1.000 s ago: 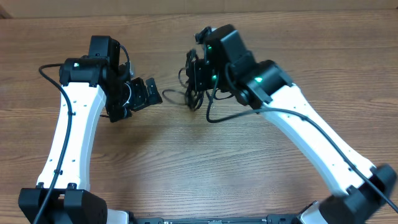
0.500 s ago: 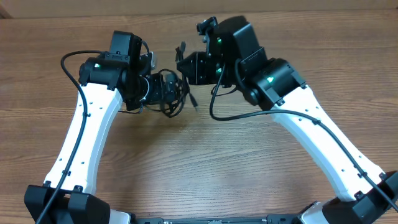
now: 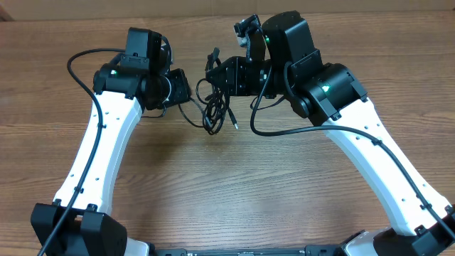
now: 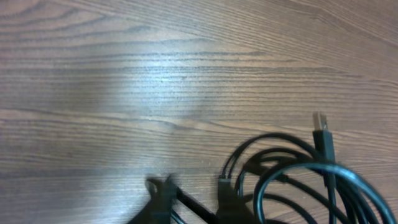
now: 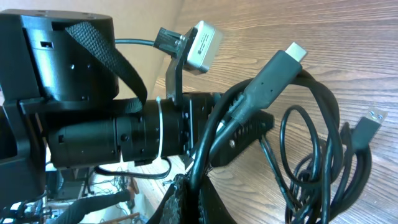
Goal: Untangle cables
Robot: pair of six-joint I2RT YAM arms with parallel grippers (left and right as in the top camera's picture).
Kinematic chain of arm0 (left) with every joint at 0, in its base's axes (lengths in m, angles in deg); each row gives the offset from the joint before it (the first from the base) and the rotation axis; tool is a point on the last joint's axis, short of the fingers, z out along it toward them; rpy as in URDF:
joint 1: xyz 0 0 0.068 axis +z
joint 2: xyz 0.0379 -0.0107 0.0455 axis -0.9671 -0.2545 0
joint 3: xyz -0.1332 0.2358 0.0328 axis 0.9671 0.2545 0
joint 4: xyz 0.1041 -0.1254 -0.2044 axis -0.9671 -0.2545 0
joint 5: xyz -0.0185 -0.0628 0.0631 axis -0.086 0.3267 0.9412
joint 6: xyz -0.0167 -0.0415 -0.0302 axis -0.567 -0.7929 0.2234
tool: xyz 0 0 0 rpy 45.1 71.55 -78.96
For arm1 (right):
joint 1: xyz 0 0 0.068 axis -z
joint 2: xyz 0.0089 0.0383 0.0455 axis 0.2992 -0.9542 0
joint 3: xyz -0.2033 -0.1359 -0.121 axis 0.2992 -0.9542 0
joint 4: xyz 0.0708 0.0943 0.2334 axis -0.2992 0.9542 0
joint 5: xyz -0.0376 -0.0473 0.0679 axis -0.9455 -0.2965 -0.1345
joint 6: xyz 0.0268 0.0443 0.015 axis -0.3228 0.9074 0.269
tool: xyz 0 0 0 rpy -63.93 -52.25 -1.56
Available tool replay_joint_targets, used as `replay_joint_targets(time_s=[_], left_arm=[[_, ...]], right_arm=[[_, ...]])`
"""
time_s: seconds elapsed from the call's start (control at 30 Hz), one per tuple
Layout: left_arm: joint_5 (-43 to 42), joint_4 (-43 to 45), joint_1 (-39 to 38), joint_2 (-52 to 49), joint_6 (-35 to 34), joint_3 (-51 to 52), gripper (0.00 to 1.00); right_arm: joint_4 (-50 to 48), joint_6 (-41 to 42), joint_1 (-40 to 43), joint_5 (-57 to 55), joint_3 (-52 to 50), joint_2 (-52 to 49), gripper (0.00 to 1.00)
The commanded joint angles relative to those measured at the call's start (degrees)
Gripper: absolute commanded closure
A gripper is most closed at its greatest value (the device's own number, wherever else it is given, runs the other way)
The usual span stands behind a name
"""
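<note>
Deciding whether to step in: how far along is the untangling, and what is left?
Done: the right gripper is shut on the cables, anchoring them. In hand: the left gripper has one strand between its fingers; whether it is clamped, I cannot tell. Left: nearly everything; the loops overlap in one clump, and no cord lies apart.

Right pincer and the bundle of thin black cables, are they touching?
Touching. The right wrist view shows the thin black cables running down into the right pincer, clamped between its shut fingers at the bottom edge.
</note>
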Motion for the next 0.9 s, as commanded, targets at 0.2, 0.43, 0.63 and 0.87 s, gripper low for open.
replay_joint_targets(time_s=[0.2,0.43,0.63,0.87], left_arm=[[6.4,-0.8,2.4,-0.5,-2.2,0.5,0.96],[10.1,-5.5,6.1,-0.5,-12.5,0.5,0.9],[-9.9,-5.0,5.1,-0.5,-3.5,0.5,0.13],[-15.9,-4.9,2.6,-0.5,-12.5,0.5,0.04]], right_arm=[[4.3,0.0,4.5,-4.8,2.4,2.2,0.96],[8.2,0.0,8.7,-4.9,2.4,2.2,0.96],[7.7,2.0,8.6,-4.8,2.4,2.2,0.96],[5.0,5.2,8.6,-0.7,2.4,2.2,0.96]])
